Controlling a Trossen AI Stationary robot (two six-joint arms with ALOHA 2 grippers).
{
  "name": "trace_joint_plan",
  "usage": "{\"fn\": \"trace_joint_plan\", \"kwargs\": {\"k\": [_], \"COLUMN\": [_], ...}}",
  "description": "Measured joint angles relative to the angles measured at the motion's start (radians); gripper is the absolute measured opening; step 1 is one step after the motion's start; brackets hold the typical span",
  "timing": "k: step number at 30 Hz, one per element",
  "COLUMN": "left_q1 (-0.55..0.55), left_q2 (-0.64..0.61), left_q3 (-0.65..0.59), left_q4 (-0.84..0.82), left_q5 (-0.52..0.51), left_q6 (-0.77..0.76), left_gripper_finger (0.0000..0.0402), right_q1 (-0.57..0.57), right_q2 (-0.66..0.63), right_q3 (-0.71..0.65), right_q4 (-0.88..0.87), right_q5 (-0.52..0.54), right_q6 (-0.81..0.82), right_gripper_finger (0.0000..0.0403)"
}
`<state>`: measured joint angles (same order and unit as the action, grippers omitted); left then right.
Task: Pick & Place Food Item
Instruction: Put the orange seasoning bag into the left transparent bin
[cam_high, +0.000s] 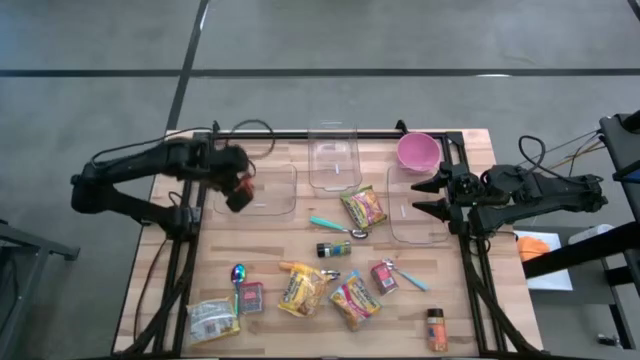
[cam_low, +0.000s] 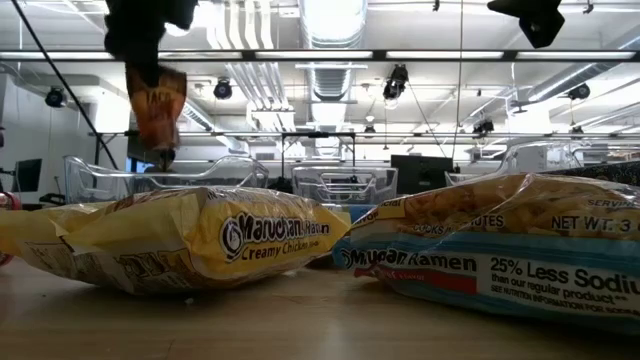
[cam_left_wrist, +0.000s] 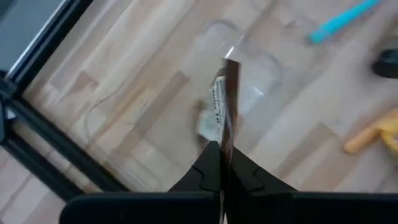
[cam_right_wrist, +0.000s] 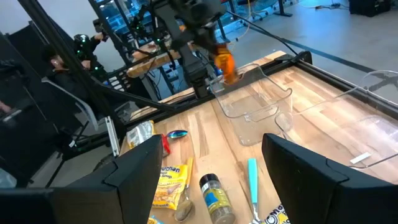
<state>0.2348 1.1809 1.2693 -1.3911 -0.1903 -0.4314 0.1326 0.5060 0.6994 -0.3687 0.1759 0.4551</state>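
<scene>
A thin, flat orange-brown snack packet (cam_left_wrist: 222, 106) hangs edge-on below the left gripper (cam_left_wrist: 221, 163), jaws pinching its top.

A small orange-brown snack packet (cam_high: 239, 193) hangs edge-down, clamped in the left pincer (cam_left_wrist: 222, 163), above a clear plastic container (cam_high: 262, 190) at the bench's left side.

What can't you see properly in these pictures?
- Snack packet in the left gripper: seen edge-on and blurred in the left wrist view, so its label is unreadable.
- Ramen packs: fill the low view and hide most of the table behind.
- Small spice jar: too small in the high view to read.
</scene>
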Motion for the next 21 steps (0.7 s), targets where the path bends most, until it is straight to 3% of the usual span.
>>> {"fn": "trace_joint_plan", "kwargs": {"k": [4, 9, 21], "left_q1": [0.174, 0.306, 0.348], "left_q2": [0.002, 0.006, 0.006], "left_q3": [-0.039, -0.100, -0.295], "left_q4": [0.007, 0.014, 0.150], "left_q5": [0.068, 0.093, 0.108], "left_q6": [0.130, 0.236, 0.270], "left_gripper_finger": [0.0000, 0.0000, 0.0000], "right_q1": [0.000, 0.000, 0.000], "right_q2": [0.000, 0.000, 0.038], "right_q3": [0.000, 0.000, 0.000], "right_q4": [0.001, 0.005, 0.008], "right_q5": [0.000, 0.002, 0.010], "right_q6": [-0.001, -0.003, -0.003], "right_gripper_finger": [0.0271, 0.0271, 0.0271]}}
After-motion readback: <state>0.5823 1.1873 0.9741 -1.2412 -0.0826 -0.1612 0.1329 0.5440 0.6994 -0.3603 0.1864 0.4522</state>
